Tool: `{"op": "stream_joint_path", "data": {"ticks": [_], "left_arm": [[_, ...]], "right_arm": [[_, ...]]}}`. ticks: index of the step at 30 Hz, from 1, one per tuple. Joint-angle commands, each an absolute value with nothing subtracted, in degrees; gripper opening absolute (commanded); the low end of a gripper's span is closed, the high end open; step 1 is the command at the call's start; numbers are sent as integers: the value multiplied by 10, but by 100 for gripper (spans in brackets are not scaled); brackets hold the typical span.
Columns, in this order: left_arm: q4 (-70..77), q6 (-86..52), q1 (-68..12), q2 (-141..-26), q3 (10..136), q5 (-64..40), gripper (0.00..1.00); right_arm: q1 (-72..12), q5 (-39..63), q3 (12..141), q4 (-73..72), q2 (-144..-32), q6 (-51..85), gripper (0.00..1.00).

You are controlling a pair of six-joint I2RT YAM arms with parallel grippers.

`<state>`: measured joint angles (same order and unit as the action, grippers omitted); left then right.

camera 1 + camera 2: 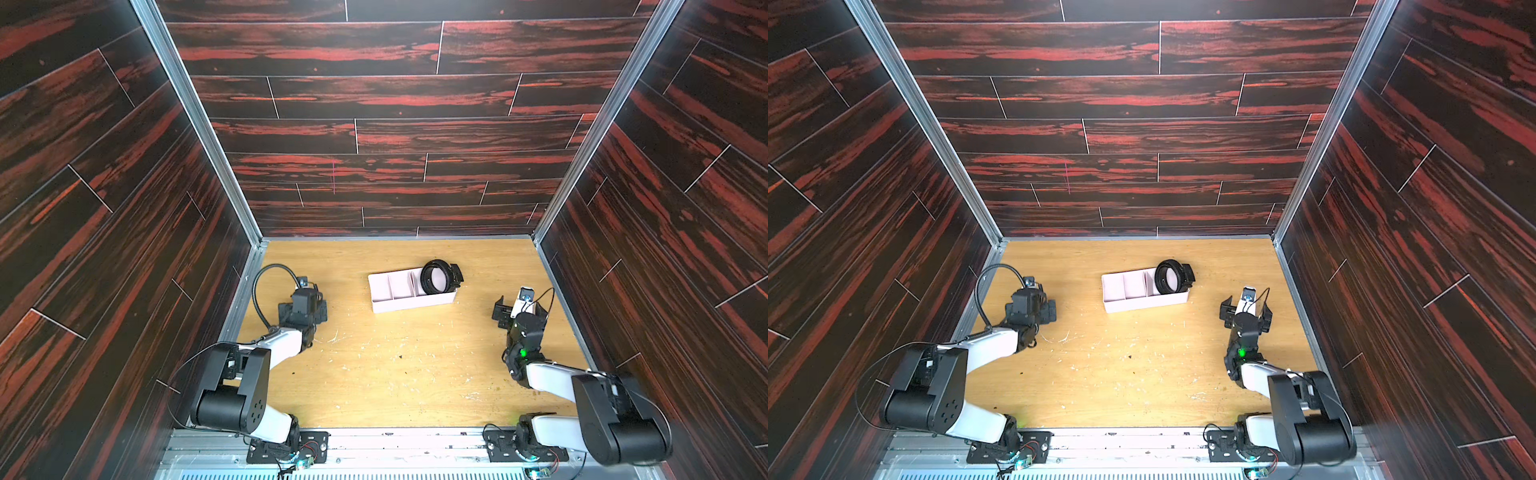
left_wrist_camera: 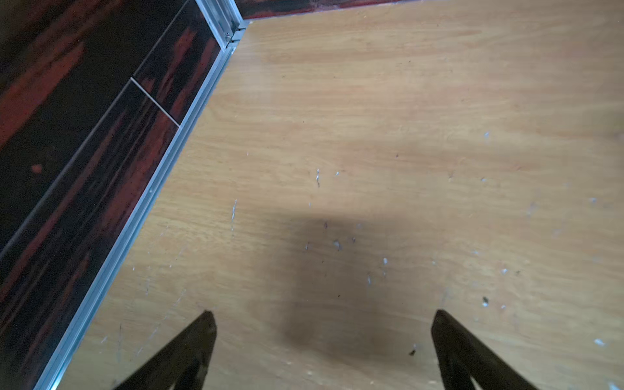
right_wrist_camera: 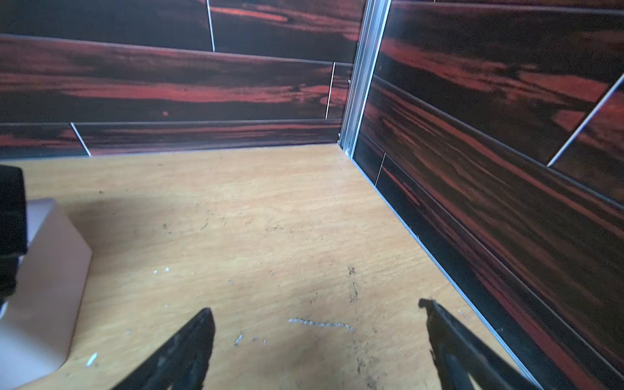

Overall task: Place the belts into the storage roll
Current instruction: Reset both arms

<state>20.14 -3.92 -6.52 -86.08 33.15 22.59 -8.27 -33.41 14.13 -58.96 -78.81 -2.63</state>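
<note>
Belt (image 1: 453, 277) coiled, inside tray's (image 1: 411, 304) right-end compartment

Bright, even light; left gripper (image 2: 324, 313) casts soft shadow (wrist views blurry).

1. In both top views the whole cell is seen from high above the arms' bases, which lie along the lower edge of the frame. The view is tilted down at the table (image 1: 415, 374) and faces the back wall (image 1: 395, 104).
2. Nearly the same scene is shared by these two views, shifted slightly sideways.
3. From the left wrist, bare table is looked down on from close by, past the left gripper (image 2: 324, 314) toward a side wall (image 2: 67, 169).
4. From the right wrist, a low, near view is given past the right gripper (image 3: 316, 306) into a far corner. One end of the storage roll (image 3: 44, 287) is caught at the frame's edge, and this is shared with the top views (image 1: 1144, 301).
</note>
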Motion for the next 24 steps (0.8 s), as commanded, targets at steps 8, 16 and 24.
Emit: {"op": "stream_joint_path", "data": {"ticks": [8,16,24], "left_arm": [[458,-43,-40,-858,243,269,100],[487,-72,2,-883,235,200,100],[485,-75,4,-883,236,208,100]], "right_arm": [[-48,-259,87,-850,-887,-9,98],[-10,-195,150,-739,-913,21,96],[2,-185,157,-713,-905,36,99]]}}
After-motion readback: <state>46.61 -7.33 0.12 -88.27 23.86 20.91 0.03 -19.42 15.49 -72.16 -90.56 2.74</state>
